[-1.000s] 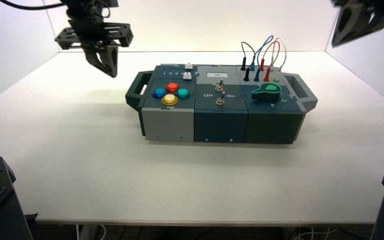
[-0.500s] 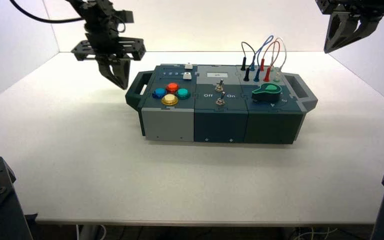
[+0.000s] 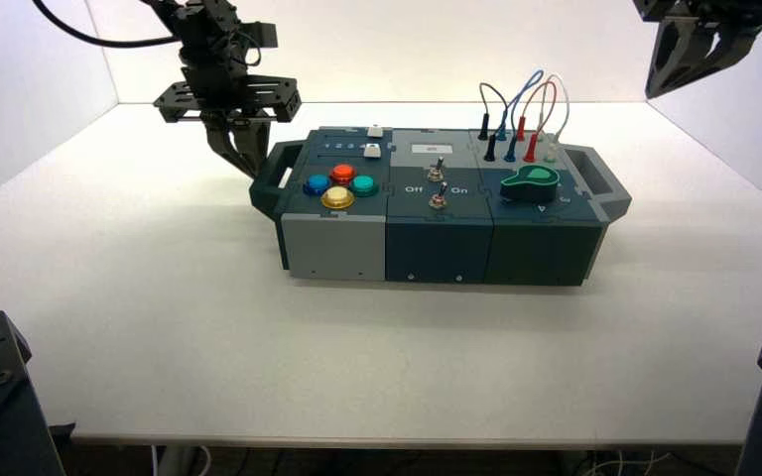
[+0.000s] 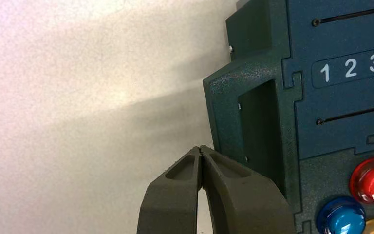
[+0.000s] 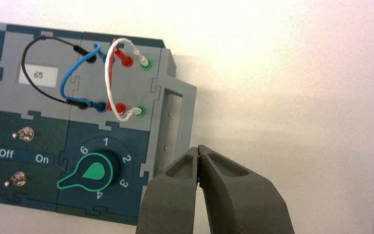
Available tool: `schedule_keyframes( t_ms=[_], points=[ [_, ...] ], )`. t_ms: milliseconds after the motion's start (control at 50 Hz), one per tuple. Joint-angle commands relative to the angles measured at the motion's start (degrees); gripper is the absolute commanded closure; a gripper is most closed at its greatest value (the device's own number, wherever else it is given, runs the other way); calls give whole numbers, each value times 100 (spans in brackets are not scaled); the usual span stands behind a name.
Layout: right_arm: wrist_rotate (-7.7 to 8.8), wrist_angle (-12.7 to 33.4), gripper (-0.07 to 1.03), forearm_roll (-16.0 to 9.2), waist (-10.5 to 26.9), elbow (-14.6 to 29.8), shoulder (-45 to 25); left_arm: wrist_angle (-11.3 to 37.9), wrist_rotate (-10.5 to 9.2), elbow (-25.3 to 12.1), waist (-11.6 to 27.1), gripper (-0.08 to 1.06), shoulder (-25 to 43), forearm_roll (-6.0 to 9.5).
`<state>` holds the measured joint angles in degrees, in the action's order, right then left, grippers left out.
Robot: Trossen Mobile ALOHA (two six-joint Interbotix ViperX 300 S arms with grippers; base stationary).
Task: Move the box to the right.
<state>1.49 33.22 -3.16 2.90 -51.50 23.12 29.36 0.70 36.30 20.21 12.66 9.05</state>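
1. While the box [image 3: 437, 208] sits near the middle of the white worktop [image 3: 159, 327], its long front faces the camera, with one handle at each end.
2. Just beside the box's left handle [image 3: 270, 178] hangs the left gripper [image 3: 243, 157], pointing down behind and outside that handle.
3. From the left wrist view, the left gripper [image 4: 202, 152] has its fingers [image 4: 175, 190] pressed together at the tips, holding nothing, right next to the outer edge of the handle [image 4: 258, 126]; whether they touch it cannot be told.
4. That same view shows white numerals "1 2 3" beside two slider slots, plus the red button [image 4: 372, 179], blue button [image 4: 341, 217] and a sliver of the yellow one.
5. High above the worktop, beyond the box's right end, the right gripper [image 3: 690, 64] is well apart from the box.
6. Its fingers [image 5: 175, 195] also meet at the tips in the right wrist view, empty, with the right handle [image 5: 173, 122] to the left of them.
7. On the box's right part, the green knob [image 5: 95, 171] has its pointer aimed between the marks 4 and 6, and the looped wires [image 5: 109, 78] in black, blue, red and white join the sockets.
8. Next to the knob, two toggle switches [image 5: 22, 156] stand by the "Off" and "On" lettering, and a small label reads "65".
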Motion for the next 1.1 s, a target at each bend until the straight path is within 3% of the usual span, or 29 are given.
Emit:
schedule_keyframes(
  t_ms=[20,440,800,1100],
  points=[
    [-35,-53,99,-9,-79,132,141,-9,18,-193,334,101,-88,70],
    [-88,-97,99,-26,-79,70,325,193,18,-668,923,101,272,123],
    [-97,-114,99,-79,-79,62,369,281,88,-914,1248,101,387,264],
    [-97,-141,99,-123,-88,53,396,378,105,-1239,1512,101,466,290]
  ],
)
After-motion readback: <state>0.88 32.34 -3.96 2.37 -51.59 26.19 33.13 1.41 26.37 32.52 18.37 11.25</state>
